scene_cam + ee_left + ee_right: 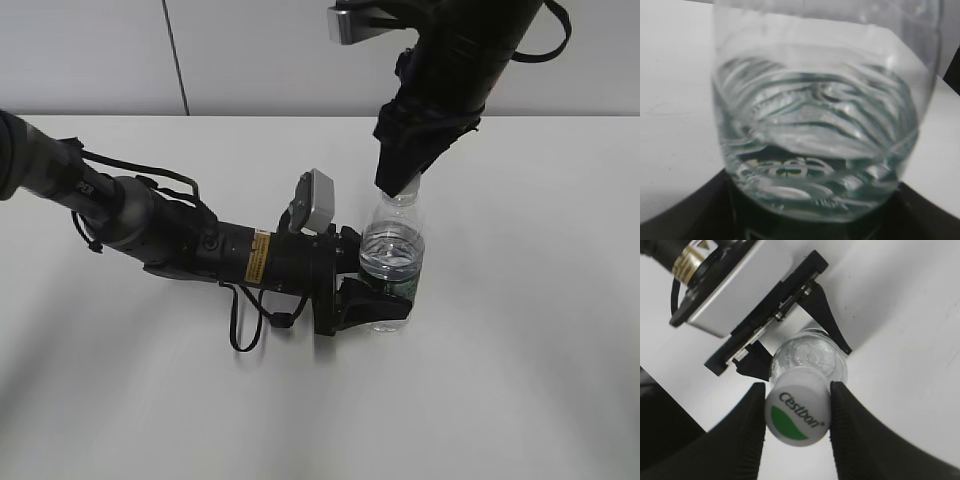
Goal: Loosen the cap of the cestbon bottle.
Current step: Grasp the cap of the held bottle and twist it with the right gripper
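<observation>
Bottle [393, 262] standing upright on the white tabletop [520, 380], partly filled with water. Left pincer [375, 305], reaching in low from the left, is clamped on the lower body at the green label band; its wrist view is filled by the clear ribbed wall. Right pincer [797, 412], coming down from above, is closed on the cap [797, 415], one dark finger [747, 425] pressed against each side. The cap's white top shows a green patch and "C'estbon" lettering.

White table [520, 380] — only the cestbon bottle [392, 262] stands on it.
</observation>
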`<control>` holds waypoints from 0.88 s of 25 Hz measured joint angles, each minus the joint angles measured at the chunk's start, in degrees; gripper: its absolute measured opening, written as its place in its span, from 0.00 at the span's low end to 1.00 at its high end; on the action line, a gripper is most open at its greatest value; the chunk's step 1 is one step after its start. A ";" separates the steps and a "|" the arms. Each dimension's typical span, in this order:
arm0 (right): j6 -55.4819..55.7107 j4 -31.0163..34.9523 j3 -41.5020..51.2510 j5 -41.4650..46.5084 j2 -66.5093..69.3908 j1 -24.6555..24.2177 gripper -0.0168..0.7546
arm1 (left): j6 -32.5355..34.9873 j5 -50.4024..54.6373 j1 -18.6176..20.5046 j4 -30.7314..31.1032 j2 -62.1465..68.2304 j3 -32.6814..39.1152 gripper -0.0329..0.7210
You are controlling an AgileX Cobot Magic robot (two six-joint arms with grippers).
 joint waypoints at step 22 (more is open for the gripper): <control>-9.71 2.27 0.00 0.00 -0.42 0.00 0.81 | 0.00 0.00 0.00 0.02 0.00 0.00 0.75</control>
